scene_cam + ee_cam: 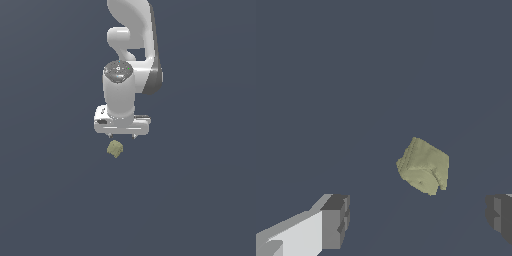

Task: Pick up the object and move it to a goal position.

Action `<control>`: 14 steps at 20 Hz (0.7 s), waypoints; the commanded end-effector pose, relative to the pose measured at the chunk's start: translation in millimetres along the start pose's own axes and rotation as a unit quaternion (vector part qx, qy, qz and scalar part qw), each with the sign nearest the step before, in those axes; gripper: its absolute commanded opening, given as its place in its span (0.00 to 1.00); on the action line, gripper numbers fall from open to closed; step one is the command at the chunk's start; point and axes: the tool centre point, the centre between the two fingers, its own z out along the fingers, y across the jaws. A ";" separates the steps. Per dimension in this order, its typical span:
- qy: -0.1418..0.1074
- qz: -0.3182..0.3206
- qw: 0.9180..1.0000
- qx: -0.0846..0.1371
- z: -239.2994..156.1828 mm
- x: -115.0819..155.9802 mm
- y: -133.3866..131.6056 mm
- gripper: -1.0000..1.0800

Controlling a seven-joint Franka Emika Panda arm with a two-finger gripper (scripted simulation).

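The white gripper [121, 136] hangs pointing down over a flat, uniform slate-grey floor [50, 200], its two fingers spread wide and holding nothing. In the wrist view the dark grey pads [336, 220] stand far apart at either edge of the frame, with open floor between them. The object [115, 149], a small olive-yellow chunk, lies on the floor just beyond the fingertips and slightly toward the exterior view's left of the gripper's centre line. It is near the gripper but not touching it, and it is not yet between the fingers. In the wrist view the object [424, 166] sits ahead of the line joining the two pads and closer to the one pad than to the other. The coming move therefore appears to call for a short sideways shift to centre the chunk in the gap, followed by a descent. The object is roughly cubic, with faceted, slightly uneven sides and a matte, finely ridged surface; no clear long axis shows, and it rests tilted on one facet or edge, so the flat pads may meet slanted faces. It is far smaller than the gripper's span. The arm's links are smooth, glossy white with dark joints. No goal marker is visible in either view.
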 end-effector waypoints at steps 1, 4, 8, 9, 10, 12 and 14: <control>0.000 0.000 1.000 0.000 0.0 0.0 0.0 0.96; 0.007 0.001 1.000 -0.003 -5.4 3.2 5.3 0.96; 0.027 0.003 1.000 -0.012 -22.4 12.4 22.0 0.96; 0.029 0.003 0.999 -0.013 -24.3 13.3 23.9 0.96; 0.030 0.003 0.999 -0.013 -25.0 13.7 24.6 0.96; 0.028 0.003 1.000 -0.012 -23.6 13.0 23.2 0.96; 0.028 0.004 1.000 -0.012 -23.2 12.9 23.3 0.96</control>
